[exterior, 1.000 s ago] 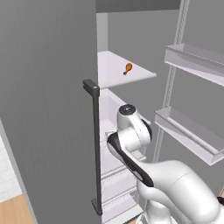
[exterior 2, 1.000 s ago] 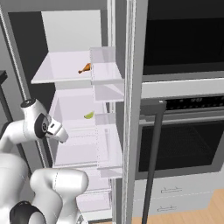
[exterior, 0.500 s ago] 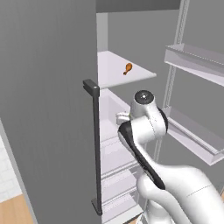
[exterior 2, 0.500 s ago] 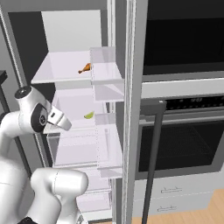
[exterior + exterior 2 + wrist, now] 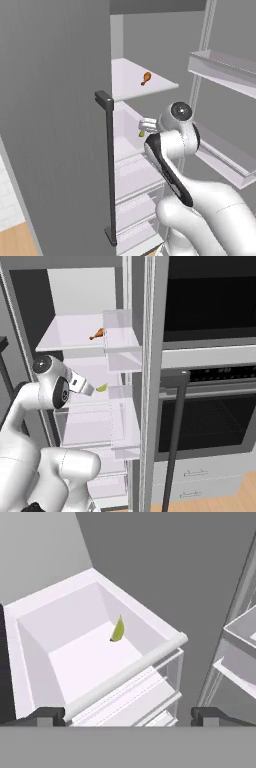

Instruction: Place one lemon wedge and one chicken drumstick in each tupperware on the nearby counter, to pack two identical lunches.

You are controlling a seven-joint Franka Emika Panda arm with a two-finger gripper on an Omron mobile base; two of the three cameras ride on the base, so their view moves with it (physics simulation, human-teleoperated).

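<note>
Your hand [image 5: 128, 716]: fingers spread fully, holding nothing. Lemon wedge [image 5: 118, 630]: ahead of your hand, apart from it, lying in the open white fridge drawer [image 5: 75, 657]. Chicken drumstick [image 5: 97, 334]: on the fridge shelf [image 5: 65, 338] above your hand.

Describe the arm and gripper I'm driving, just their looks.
The arm is glossy white with rounded segments, a black band along the forearm and a round dark grey joint cap. The gripper has a pale grey hand and two small, blocky dark fingertips. No cables or markings show.
</note>
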